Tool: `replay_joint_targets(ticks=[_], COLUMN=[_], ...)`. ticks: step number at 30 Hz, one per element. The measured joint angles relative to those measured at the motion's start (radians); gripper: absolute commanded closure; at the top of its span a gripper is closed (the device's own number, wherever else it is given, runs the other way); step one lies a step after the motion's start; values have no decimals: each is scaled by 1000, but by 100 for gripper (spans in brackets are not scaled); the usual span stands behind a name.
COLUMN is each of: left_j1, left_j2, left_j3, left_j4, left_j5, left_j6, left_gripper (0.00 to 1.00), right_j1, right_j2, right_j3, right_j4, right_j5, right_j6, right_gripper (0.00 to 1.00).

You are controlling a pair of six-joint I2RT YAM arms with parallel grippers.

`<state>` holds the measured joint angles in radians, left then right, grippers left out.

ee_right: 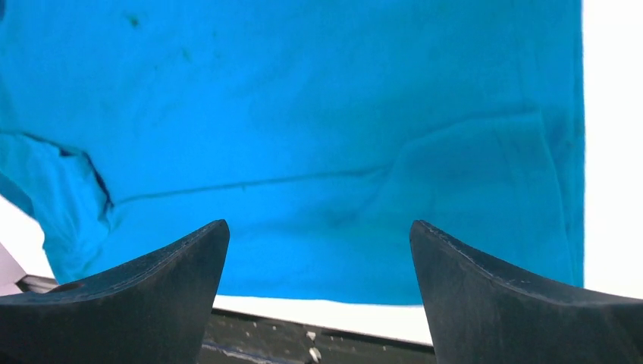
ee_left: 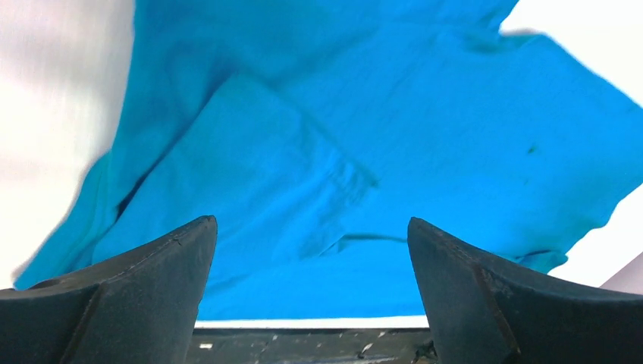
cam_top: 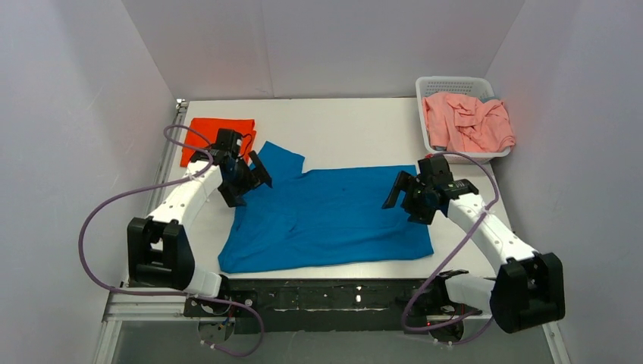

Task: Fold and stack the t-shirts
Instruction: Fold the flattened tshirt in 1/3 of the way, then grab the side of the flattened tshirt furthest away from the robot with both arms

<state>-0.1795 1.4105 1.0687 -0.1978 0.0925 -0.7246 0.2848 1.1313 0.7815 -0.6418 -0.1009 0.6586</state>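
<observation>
The blue t-shirt (cam_top: 334, 216) lies spread across the middle of the white surface (cam_top: 349, 129), mostly flat, with one sleeve (cam_top: 284, 161) sticking out at its far left corner and soft creases along its left edge. The left claw (cam_top: 246, 182) hangs over that left edge, just beside the sleeve, its jaws spread wide with nothing between them; in the left wrist view only blue cloth shows between the dark fingers (ee_left: 152, 288). The right claw (cam_top: 408, 203) hangs over the blue t-shirt's right edge, jaws likewise wide and gripping nothing, and its fingers (ee_right: 152, 292) frame flat blue cloth. The orange-red t-shirt (cam_top: 220, 135) sits folded beyond the blue t-shirt's far left corner, apart from it. The salmon-pink t-shirt (cam_top: 468, 121) lies crumpled in the white basket (cam_top: 455, 82), beyond the blue t-shirt's far right corner.
</observation>
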Motion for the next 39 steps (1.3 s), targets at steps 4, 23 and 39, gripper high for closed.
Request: replay_joint_targets(ticks=[4,23,39], left_j1=[0,0,-24], left_j2=[149,686,1083], left_j3=[146,725,1181], left_j4=[10,-28,-8], left_j5=[0,0,-155], left_j6=[35,170,344], left_gripper=[2,2,12], right_j1=[-5,-29,-29], right_j2=[153,34,-126], right_j3=[0,-208,-38], right_j4=[98,105,-30], right_j5=[-5,-37,-22], right_j6=[16,95,-2], right_gripper=[2,2,2])
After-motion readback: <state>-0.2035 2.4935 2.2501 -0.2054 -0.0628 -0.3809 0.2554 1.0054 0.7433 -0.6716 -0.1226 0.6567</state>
